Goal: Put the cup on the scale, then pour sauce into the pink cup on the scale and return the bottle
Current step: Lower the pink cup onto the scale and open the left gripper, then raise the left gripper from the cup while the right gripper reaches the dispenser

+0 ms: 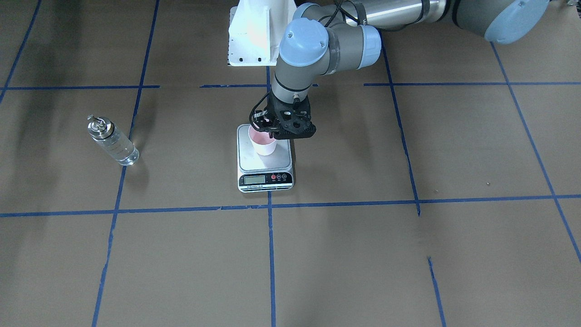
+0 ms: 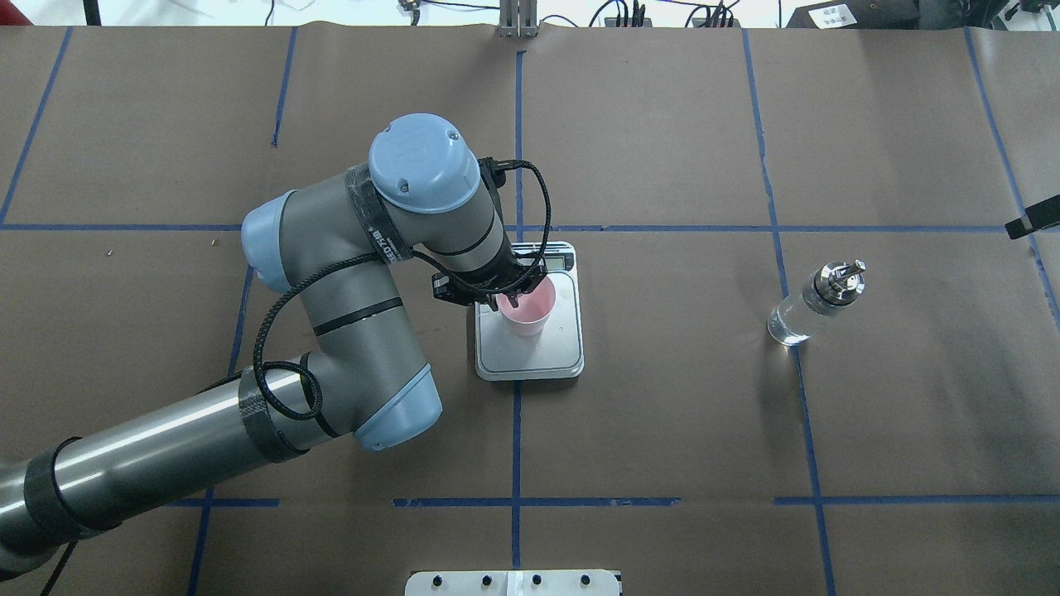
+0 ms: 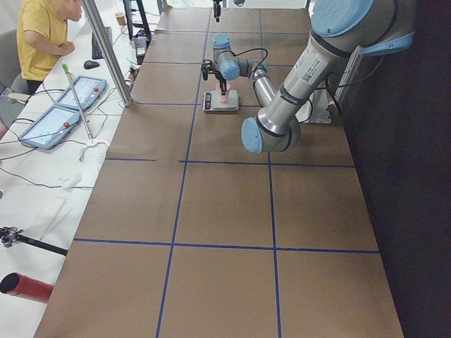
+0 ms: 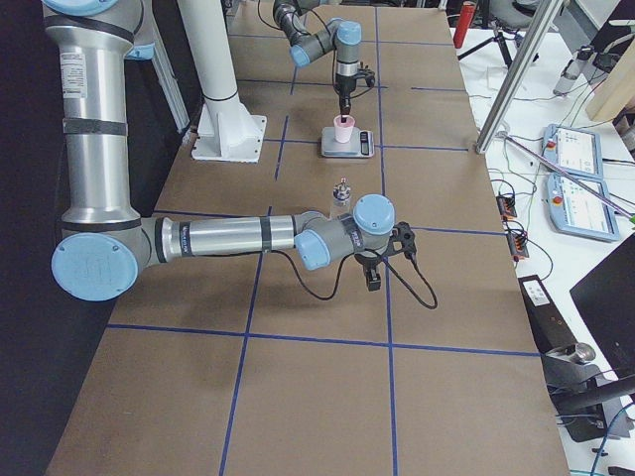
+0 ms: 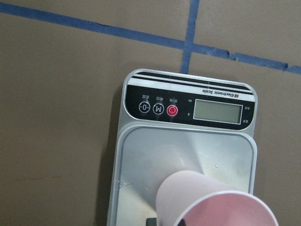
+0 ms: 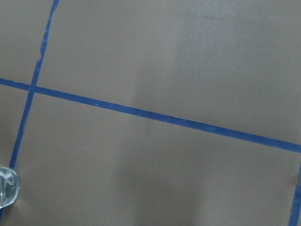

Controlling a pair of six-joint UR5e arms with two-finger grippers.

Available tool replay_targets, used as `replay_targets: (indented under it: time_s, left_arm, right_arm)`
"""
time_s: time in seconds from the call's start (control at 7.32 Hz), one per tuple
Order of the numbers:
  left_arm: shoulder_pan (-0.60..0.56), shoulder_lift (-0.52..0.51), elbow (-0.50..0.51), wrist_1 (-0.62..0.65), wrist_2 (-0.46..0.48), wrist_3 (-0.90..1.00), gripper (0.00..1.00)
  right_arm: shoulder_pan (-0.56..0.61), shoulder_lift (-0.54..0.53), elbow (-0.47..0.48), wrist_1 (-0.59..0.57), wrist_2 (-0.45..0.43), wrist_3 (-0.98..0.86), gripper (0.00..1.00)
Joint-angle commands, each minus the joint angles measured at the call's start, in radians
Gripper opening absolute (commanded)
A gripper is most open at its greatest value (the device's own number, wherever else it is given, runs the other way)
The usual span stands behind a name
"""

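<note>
The pale pink cup (image 1: pixel 264 144) stands on or just above the silver platform of the scale (image 1: pixel 265 179), tilted a little in the left wrist view (image 5: pixel 207 202). My left gripper (image 1: pixel 268 129) comes down from above and is opening at the cup's rim, with one finger inside. The clear glass bottle (image 1: pixel 113 141) with its silver pourer stands upright on the table well off to the robot's right (image 2: pixel 816 302), holding clear sauce. My right gripper (image 4: pixel 375 278) hovers near the bottle, apart from it; I cannot tell whether it is open or shut.
Brown paper with blue tape lines (image 1: pixel 272 205) covers the table. The white robot base (image 1: pixel 254 36) stands behind the scale. An operator's desk with tablets (image 3: pixel 63 109) runs along the far side. The bottle's edge shows in the right wrist view (image 6: pixel 7 187).
</note>
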Motion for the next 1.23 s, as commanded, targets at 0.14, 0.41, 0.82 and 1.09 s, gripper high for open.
replay_targets:
  time_s: [0.14, 0.41, 0.82, 1.09]
  left_arm:
    - [-0.07, 0.073, -0.196, -0.009, -0.005, -0.003, 0.4]
    - [-0.139, 0.153, -0.26, -0.012, -0.008, 0.01, 0.47]
    - [-0.188, 0.17, -0.26, -0.045, -0.006, 0.033, 0.64]
    - [-0.224, 0.194, -0.255, -0.048, -0.005, 0.095, 0.66]
  right_arm:
    - [-0.072, -0.02, 0.045, 0.177, -0.01, 0.187, 0.93]
    - [-0.252, -0.131, 0.046, 0.63, -0.209, 0.479, 1.0]
    - [-0.366, -0.274, 0.218, 0.695, -0.25, 0.538, 1.0]
    - [-0.606, -0.29, 0.287, 0.692, -0.542, 0.652, 1.0]
